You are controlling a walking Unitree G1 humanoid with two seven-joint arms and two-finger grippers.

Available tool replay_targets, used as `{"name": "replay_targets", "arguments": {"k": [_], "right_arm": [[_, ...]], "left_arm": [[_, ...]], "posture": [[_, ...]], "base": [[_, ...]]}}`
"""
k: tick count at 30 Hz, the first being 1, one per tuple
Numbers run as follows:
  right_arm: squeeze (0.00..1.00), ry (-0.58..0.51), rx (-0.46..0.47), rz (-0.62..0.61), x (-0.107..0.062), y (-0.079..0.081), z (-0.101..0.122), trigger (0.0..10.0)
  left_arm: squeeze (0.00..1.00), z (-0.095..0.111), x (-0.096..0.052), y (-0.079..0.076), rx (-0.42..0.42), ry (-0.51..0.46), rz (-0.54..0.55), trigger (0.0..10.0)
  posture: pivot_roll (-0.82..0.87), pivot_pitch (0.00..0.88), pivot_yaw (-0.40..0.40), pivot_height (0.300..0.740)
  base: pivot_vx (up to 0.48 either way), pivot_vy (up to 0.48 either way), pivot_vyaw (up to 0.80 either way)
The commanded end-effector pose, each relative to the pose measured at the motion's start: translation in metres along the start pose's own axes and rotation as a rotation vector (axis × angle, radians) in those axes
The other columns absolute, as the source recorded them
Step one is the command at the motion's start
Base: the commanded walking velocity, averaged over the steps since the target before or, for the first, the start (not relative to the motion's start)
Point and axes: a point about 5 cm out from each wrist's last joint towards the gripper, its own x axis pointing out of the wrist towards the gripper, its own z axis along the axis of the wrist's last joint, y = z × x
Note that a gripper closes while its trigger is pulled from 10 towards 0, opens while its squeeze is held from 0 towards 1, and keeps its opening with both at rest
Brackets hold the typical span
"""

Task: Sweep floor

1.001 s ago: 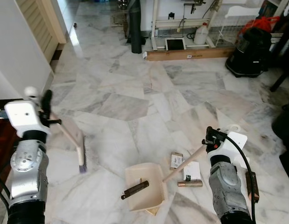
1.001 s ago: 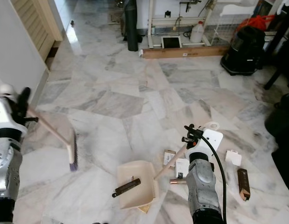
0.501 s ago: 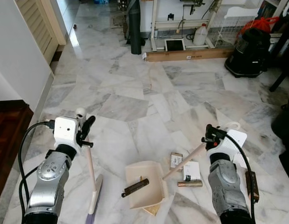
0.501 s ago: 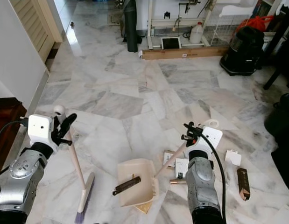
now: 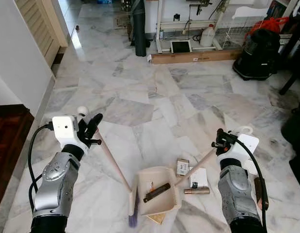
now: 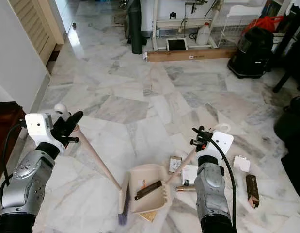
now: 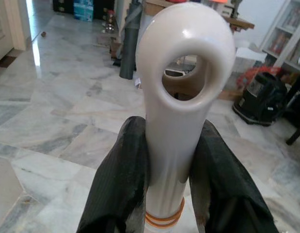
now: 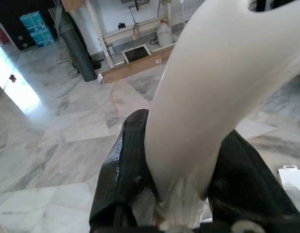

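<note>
Sweep-in step: broom (image 5: 113,165) clamped in left hand (image 5: 89,132), dustpan (image 5: 158,190) handle clamped in right hand (image 5: 220,141). Next, prob.: remaining litter (image 5: 197,191) brushed into pan.

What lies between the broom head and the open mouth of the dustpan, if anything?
Nothing visible. The broom head sits right against the dustpan, which already holds a dark stick-like piece. The left end effector grips the broom handle and the right end effector the dustpan handle.
</note>
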Motion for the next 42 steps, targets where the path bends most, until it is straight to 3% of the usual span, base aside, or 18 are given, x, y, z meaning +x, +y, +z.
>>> {"name": "replay_targets", "arguments": {"k": [1, 10, 22, 32, 42], "right_arm": [[0.00, -0.031, 0.036, 0.012, 0.003, 0.007, 0.006, 10.0], [0.00, -0.061, 0.053, 0.021, 0.001, 0.008, 0.012, 10.0], [0.00, -0.206, 0.069, -0.007, -0.008, 0.000, 0.040, 10.0], [0.00, -0.264, 0.047, 0.024, -0.015, 0.006, 0.060, 10.0], [0.00, -0.269, 0.069, 0.066, -0.023, 0.016, 0.065, 10.0]], "left_arm": [[0.00, 0.015, 0.003, -0.006, -0.036, -0.069, -0.029, 10.0], [0.00, 0.024, -0.003, 0.009, 0.192, -0.135, 0.119, 10.0], [0.00, 0.016, -0.023, 0.010, 0.259, -0.163, 0.193, 10.0], [0.00, 0.014, -0.028, 0.005, 0.280, -0.181, 0.216, 10.0], [0.00, 0.008, -0.029, -0.004, 0.287, -0.174, 0.197, 10.0]], "posture": [[0.00, 0.103, 0.033, 0.740], [-0.01, 0.097, 0.035, 0.740], [-0.02, 0.080, 0.060, 0.740], [-0.05, 0.042, 0.064, 0.740], [-0.04, 0.001, 0.065, 0.740]], "base": [[0.000, 0.000, 0.00], [0.000, 0.000, 0.00], [0.000, 0.000, 0.00], [0.000, 0.000, 0.00], [0.000, 0.000, 0.79]]}}
